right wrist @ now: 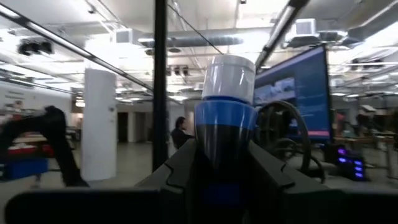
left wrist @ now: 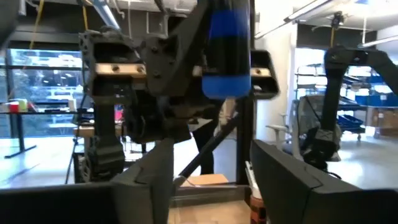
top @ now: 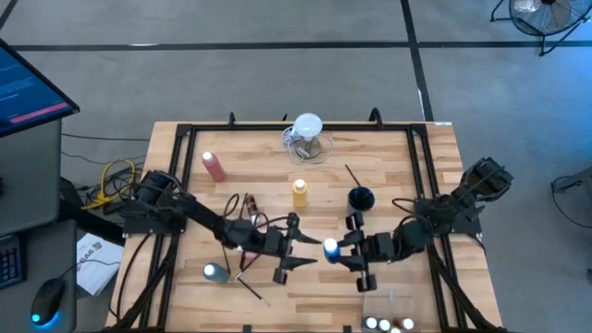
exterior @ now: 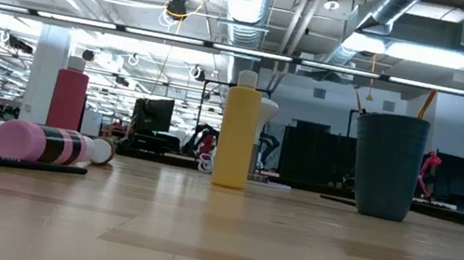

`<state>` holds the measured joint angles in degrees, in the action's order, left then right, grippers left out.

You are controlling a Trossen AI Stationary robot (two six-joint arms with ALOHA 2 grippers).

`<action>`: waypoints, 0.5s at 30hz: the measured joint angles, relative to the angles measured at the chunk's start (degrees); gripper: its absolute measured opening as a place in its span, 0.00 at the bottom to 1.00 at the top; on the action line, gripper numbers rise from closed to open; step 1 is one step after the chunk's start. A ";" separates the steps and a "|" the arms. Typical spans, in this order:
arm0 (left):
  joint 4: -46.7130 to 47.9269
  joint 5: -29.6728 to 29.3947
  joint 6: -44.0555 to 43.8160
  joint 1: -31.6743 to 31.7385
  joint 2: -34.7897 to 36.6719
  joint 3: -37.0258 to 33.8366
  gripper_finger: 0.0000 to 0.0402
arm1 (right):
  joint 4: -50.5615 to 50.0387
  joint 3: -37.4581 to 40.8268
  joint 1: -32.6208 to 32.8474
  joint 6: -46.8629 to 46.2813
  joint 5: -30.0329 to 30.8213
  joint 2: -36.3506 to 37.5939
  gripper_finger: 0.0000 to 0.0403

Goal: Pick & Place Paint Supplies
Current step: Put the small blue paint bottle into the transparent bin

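A blue squeeze bottle (top: 330,247) with a white cap (right wrist: 229,76) is in the air over the table's near middle, and my right gripper (top: 342,250) is shut on it. My left gripper (top: 303,248) faces it from the table's left, open, its fingers (left wrist: 144,186) short of the bottle (left wrist: 227,50) and touching nothing. Standing on the table are a yellow bottle (top: 300,192), a pink-red bottle (top: 215,166) and a dark blue cup (top: 361,197) holding a brush (top: 351,174). A small bottle (top: 215,271) and a brush (top: 252,289) lie at the near left. My right gripper pinches the blue bottle's dark body (right wrist: 219,163) between its two fingers, just below the blue shoulder. The fingers come from the table's right, slanting a little upward, and lie across the bottle. The capped end sticks up above the fingers. The bottle is lifted clear of the table.
A lamp with a white round top (top: 307,139) stands at the far middle. A pink-capped tube (exterior: 32,142) lies on the left part of the table. Several small white-capped bottles (top: 388,324) stand at the near right edge. A black frame (top: 185,134) rims the tabletop.
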<state>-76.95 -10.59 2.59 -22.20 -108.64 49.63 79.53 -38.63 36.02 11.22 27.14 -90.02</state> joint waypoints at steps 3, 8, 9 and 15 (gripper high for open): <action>-0.16 -0.04 0.02 0.07 0.57 0.00 0.52 | -0.79 0.00 0.24 0.73 2.08 0.00 0.22; -0.31 -0.02 1.49 0.20 2.77 0.00 0.62 | -0.90 0.00 -0.88 0.74 2.70 -0.45 0.22; -0.30 -0.02 1.70 0.20 3.14 0.00 0.63 | -0.86 0.00 -1.17 0.74 2.72 -0.93 0.22; 1.78 -0.02 1.59 0.51 3.65 0.00 0.65 | 1.01 -1.15 -3.72 -1.25 1.19 -4.45 0.22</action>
<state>-75.16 -10.61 4.18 -21.69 -104.99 49.63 80.54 -39.78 32.30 9.97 28.33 -94.46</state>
